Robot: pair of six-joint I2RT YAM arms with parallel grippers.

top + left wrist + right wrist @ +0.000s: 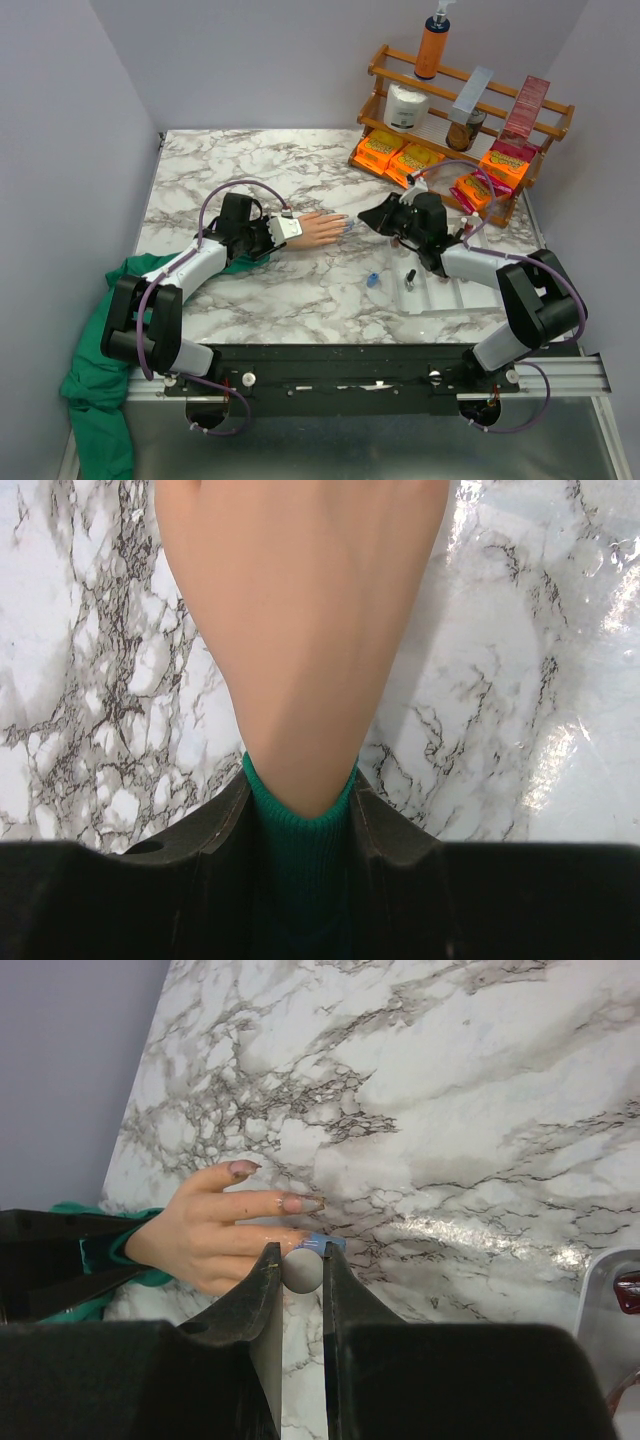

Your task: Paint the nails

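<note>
Now, nails (345, 226) rightward, hand (318, 230) crosswise.

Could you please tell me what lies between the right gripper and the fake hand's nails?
Only the small grey round piece clamped in the right gripper. It is held above the fake hand's nails, as the right wrist view shows.

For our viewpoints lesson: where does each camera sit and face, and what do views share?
Top external: above, behind both arms, which show, looking down on white marble table.
Left wrist: looks along left hand clamping peach fake hand at green sleeve.
Right wrist: past right hand, shut on pale round cap, toward the nails.
Shared: fake hand.
</note>
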